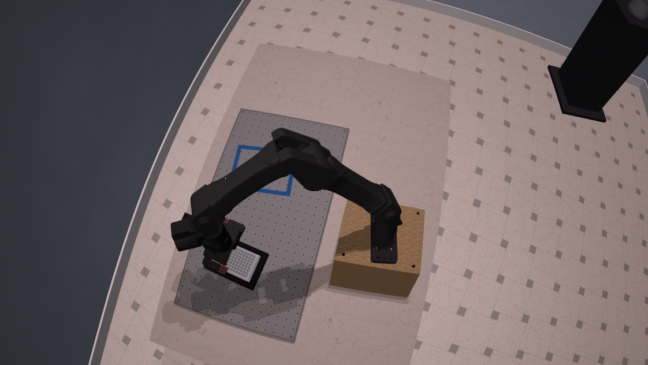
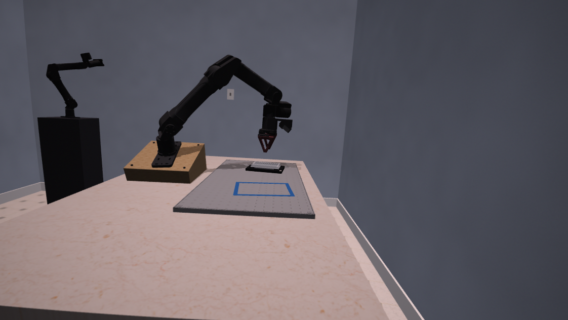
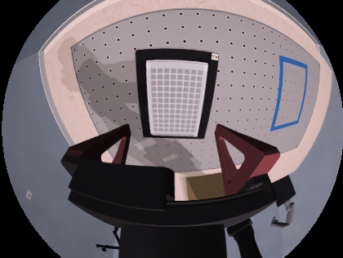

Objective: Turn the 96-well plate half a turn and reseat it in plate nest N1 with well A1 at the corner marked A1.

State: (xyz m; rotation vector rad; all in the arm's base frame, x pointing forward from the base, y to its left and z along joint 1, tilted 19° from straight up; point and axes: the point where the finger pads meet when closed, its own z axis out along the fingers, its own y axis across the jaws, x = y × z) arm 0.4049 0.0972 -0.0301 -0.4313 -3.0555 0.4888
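You have not started the real work yet. The 96-well plate (image 3: 177,98) lies flat in the plate nest N1 (image 3: 140,93), and nothing has lifted or turned it, so I judge that it sits the wrong way round as the task says. In the wrist view a small white label (image 3: 215,56) is at one far corner of the nest; the text on it is too small to read. The cut corner of the plate I cannot make out.

The gripper (image 2: 266,148) hangs above the plate and is apart from it. Its fingers stand fully spread, one on each side of the plate in the wrist view. It holds nothing and touches nothing.

What is left for you is everything: go down, take the plate, turn it half a turn, and seat it again. The bench spot B1 (image 2: 240,188), a blue taped outline on the grey deck (image 2: 206,204) of the tabletop (image 2: 159,258), has nothing inside it if you want a stop on the way.
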